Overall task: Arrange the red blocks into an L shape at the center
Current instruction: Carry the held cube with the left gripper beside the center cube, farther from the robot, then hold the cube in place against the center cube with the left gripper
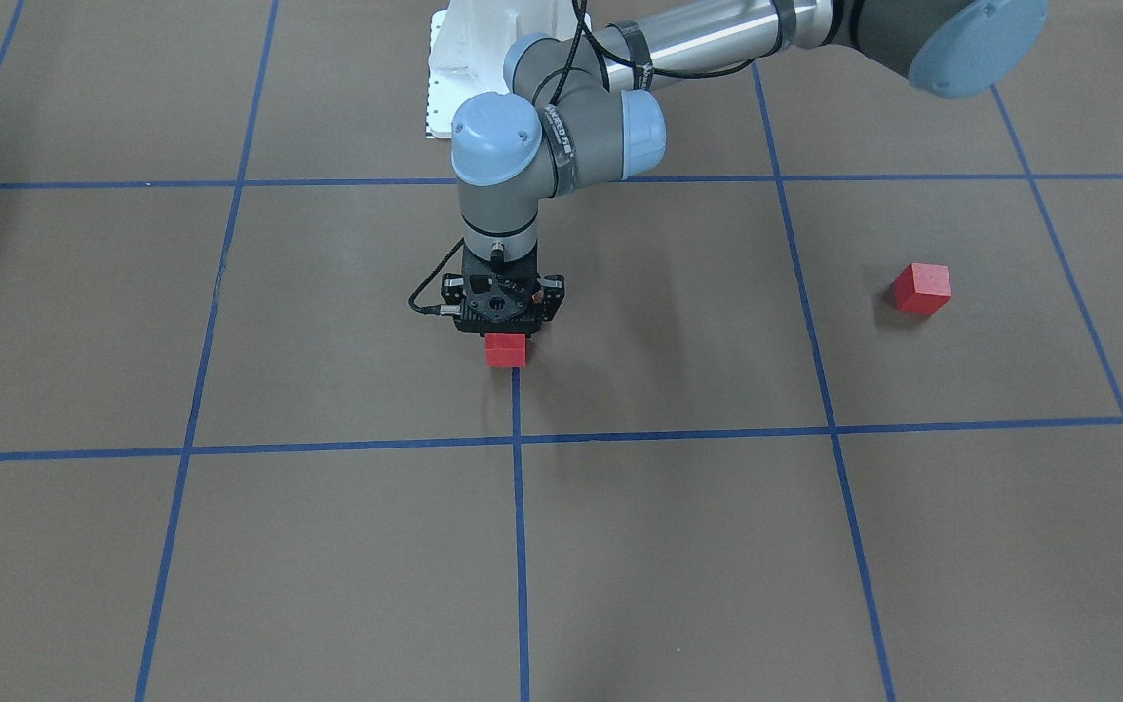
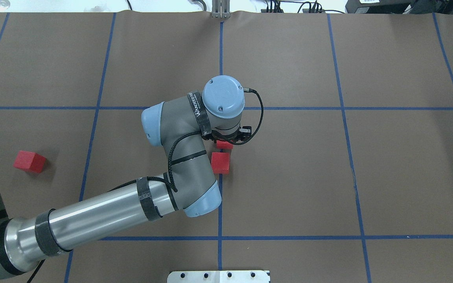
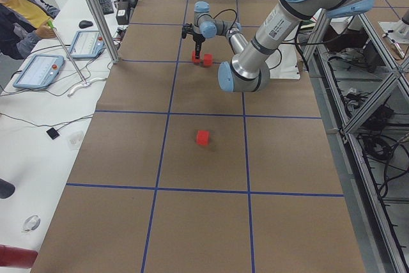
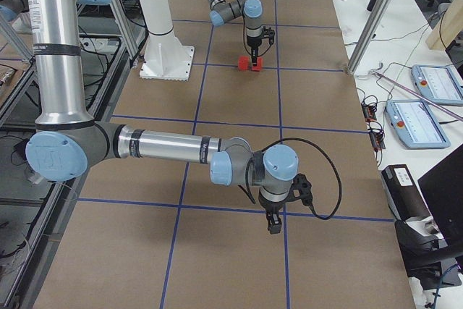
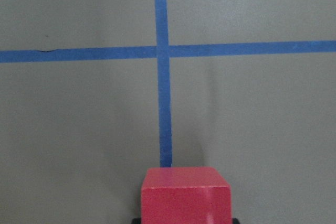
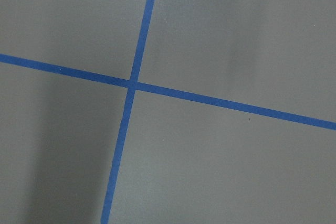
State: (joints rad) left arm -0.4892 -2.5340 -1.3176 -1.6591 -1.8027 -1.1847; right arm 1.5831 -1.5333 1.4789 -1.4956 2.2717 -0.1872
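Note:
My left gripper (image 1: pixel 505 334) stands upright over the table's center and is shut on a red block (image 1: pixel 506 350), held low at the table. In the left wrist view that block (image 5: pixel 185 195) fills the bottom edge between the jaws, just short of a tape crossing. A second red block (image 2: pixel 220 162) lies right beside it on the robot's side, hidden behind the gripper in the front view. The third red block (image 1: pixel 921 289) lies alone far off on my left side (image 2: pixel 30 161). My right gripper (image 4: pixel 274 223) hangs over a tape line far from the blocks; I cannot tell whether it is open or shut.
Blue tape lines (image 2: pixel 220 59) divide the brown table into large squares. A white base plate (image 1: pixel 454 88) sits at the robot's edge. The left arm's elbow (image 2: pixel 187 173) hangs over the area beside the center blocks. The right wrist view shows only a tape crossing (image 6: pixel 131 84).

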